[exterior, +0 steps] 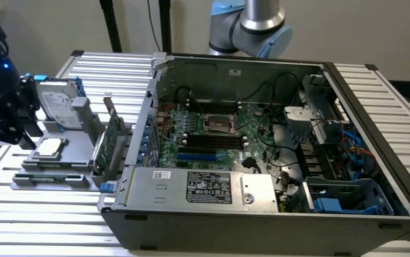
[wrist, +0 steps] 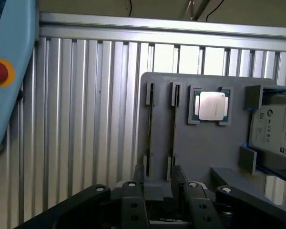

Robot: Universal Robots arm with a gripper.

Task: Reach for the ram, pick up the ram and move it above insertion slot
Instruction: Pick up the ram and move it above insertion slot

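**Wrist view: claw (wrist: 158, 183) near the ram (wrist: 148, 133), nothing picked up yet**

The job is at its first step, the reach. The claw is spread wide and holds nothing. Its fingers (wrist: 138, 181) sit at one end of the gray tray (wrist: 200, 152). They are close to the ram but, as far as I can tell, not touching it.

The ram is a thin stick. It stands on its edge in a long narrow groove of the tray. A second thin strip stands in the groove just beside it. A square silver chip (wrist: 212, 105) lies next on the tray, and a drive (wrist: 276, 126) stands past that.

In the exterior view the tray is at that view's left, beside the open case (exterior: 262, 219). The long black slots (exterior: 215, 140) are inside the case, well apart from the ram.

I think the grab calls for care. The ram is thin, so one finger needs to go on each flat side. The fingers must line up straight with the groove and miss the strip next door.

The drive has a white label with a round mark and small print, too small to read. A black sticker (exterior: 208, 190) is on the metal box in the case, and I cannot read it. No brand name can be made out.
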